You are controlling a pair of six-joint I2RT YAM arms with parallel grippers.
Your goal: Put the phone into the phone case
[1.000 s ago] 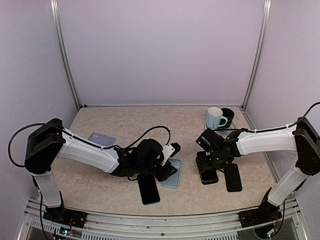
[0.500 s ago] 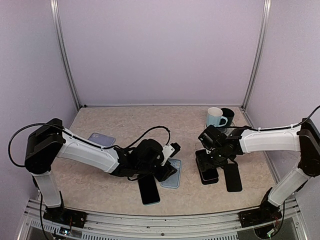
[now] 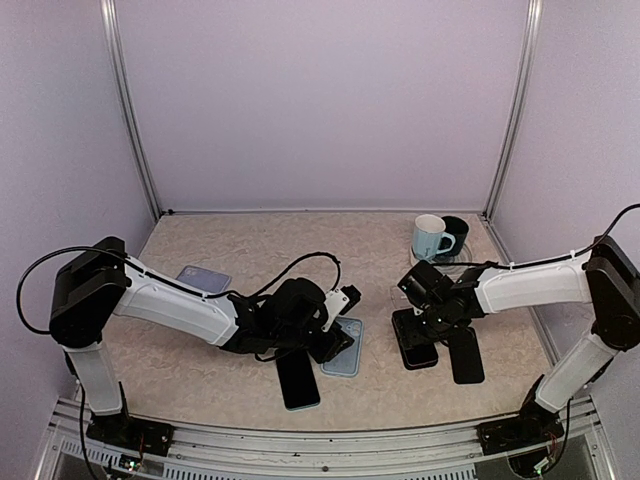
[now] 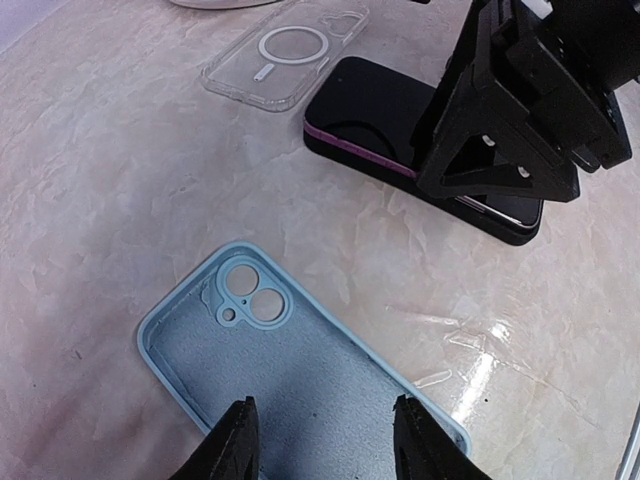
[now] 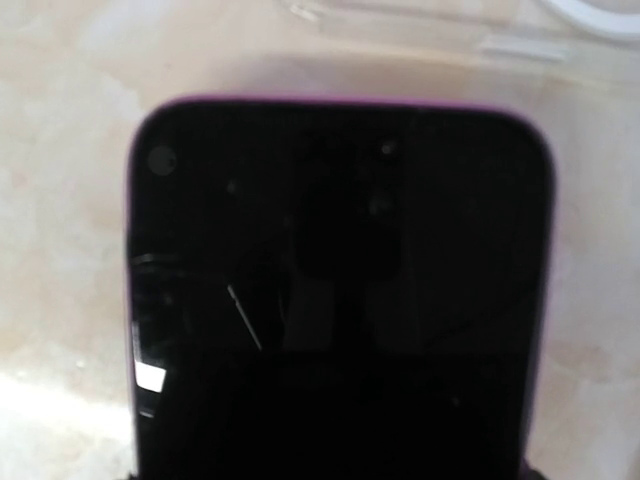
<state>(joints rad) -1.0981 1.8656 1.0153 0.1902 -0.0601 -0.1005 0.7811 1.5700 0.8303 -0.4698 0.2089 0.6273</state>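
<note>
Beige marbled counter (image 3: 250,250), lilac walls (image 3: 320,100). Phone (image 5: 340,300): black glass, purple rim, right of centre under the right claw (image 3: 418,328); whether that claw pinches it, cannot tell. Long axis runs near-to-far. Pale blue phone case (image 4: 290,390) lies hollow side up at centre, with the left claw (image 4: 322,430) spread over it.

The pale marbled bench (image 4: 120,180) looks smooth and hard, with a bright shine near the light blue phone case (image 4: 300,390). The inner face of this case is matt, perhaps soft silicone. The clear phone case with a white ring (image 4: 290,50) is glossy transparent plastic. The black phone with a purple edge (image 5: 340,300) has a glossy glass front that gives reflections. The grey corner posts (image 3: 130,110) look like dull metal.
</note>
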